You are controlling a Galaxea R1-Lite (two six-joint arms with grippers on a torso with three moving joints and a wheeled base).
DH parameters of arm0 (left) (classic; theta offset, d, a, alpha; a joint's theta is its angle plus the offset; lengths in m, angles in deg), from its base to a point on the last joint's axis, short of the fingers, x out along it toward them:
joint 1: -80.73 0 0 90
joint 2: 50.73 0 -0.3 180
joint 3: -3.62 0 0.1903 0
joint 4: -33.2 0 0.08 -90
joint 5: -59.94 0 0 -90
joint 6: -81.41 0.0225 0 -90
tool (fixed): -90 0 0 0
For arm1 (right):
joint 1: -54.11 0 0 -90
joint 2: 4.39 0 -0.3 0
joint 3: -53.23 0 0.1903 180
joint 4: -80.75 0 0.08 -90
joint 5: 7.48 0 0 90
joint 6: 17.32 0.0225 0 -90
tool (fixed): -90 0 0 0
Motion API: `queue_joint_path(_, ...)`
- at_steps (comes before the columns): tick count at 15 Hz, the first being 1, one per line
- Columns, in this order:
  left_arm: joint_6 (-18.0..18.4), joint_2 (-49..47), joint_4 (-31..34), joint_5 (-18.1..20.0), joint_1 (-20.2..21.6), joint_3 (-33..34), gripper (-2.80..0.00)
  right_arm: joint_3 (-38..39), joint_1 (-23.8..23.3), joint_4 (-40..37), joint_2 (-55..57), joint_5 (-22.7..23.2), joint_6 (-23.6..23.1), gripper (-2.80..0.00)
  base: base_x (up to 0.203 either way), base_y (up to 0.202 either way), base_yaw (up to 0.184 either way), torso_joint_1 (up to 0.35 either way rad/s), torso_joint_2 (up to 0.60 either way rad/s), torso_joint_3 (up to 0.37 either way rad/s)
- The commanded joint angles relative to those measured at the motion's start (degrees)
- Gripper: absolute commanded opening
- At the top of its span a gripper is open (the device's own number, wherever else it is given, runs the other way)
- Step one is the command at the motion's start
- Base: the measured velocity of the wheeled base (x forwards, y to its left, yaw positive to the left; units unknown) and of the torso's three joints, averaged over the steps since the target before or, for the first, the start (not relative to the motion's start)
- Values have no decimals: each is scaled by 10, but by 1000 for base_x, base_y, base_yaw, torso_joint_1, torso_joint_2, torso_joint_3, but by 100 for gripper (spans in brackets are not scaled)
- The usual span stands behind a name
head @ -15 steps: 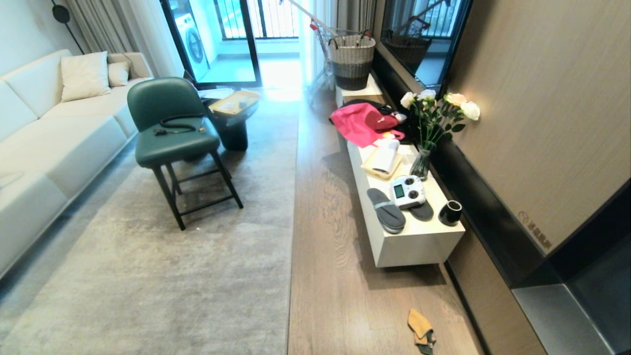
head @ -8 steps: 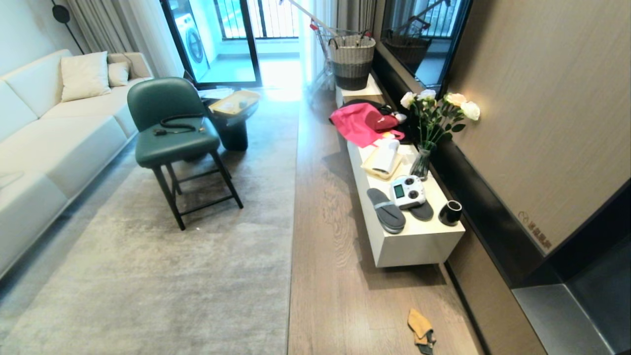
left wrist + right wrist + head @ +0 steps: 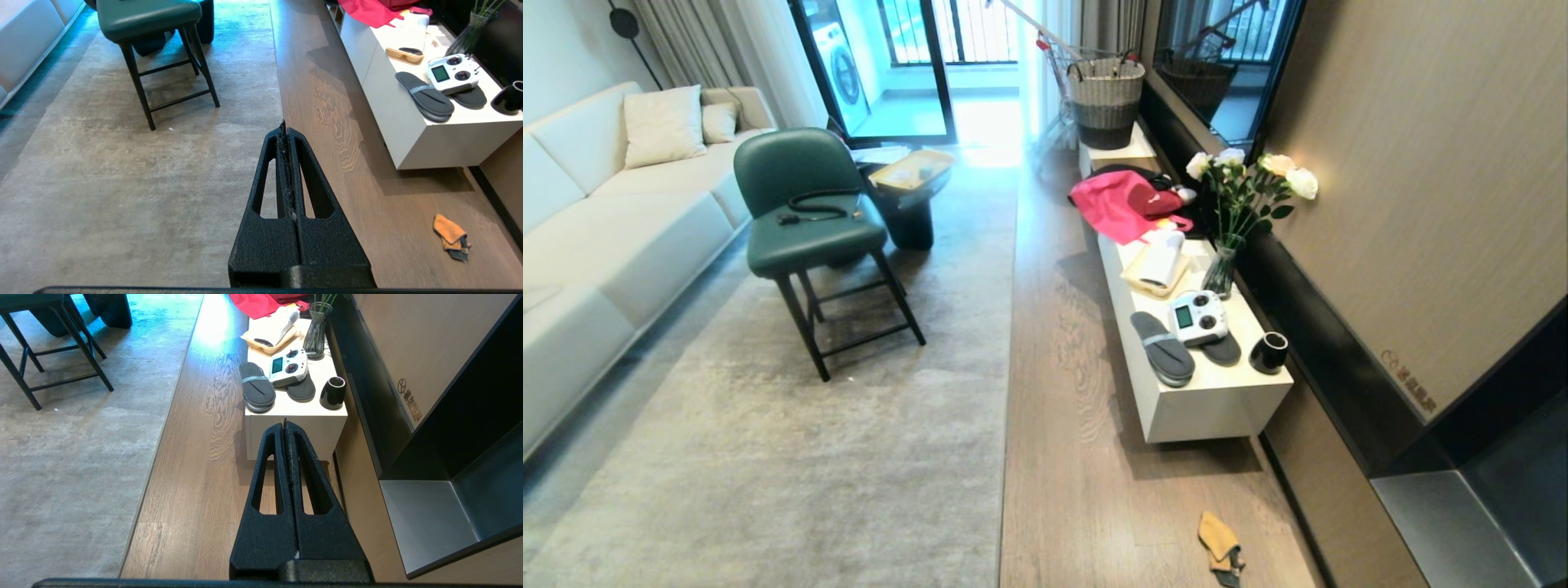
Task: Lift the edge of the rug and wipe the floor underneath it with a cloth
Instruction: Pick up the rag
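Observation:
The pale grey-beige rug's edge runs straight away from me and lies flat on the brown wood-plank floor. A small mustard-tan cloth with a dark grey end lies crumpled on the planks near the wall, below the white cabinet's near end. Neither arm shows in the head view. My left gripper hangs shut and empty high above the rug edge, with the cloth far off to its side. Over the bare floor, my right gripper is shut and empty; the cloth is out of that view.
A green chair with a black cable stands on the rug. A low white cabinet along the wall carries slippers, a white controller, a black cup, a vase and pink fabric. A white sofa lines the left.

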Motion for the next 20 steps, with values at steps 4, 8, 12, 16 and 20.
queue_joint_path(4,0,0,0,0,0,0,-280,0,0,0,1,1,0,-280,0,0,0,0,0,0)
queue_joint_path(8,-1,0,0,0,0,0,-280,0,0,0,1,1,0,-280,0,0,0,0,0,0)
queue_joint_path(12,-1,0,0,0,0,0,-280,0,0,0,1,1,0,-280,0,0,0,0,0,0)
queue_joint_path(16,0,0,0,0,0,0,-280,0,0,0,1,1,0,-280,0,0,0,0,0,0)
queue_joint_path(20,0,0,0,0,0,0,-280,0,0,0,1,1,0,-280,0,0,0,0,0,0)
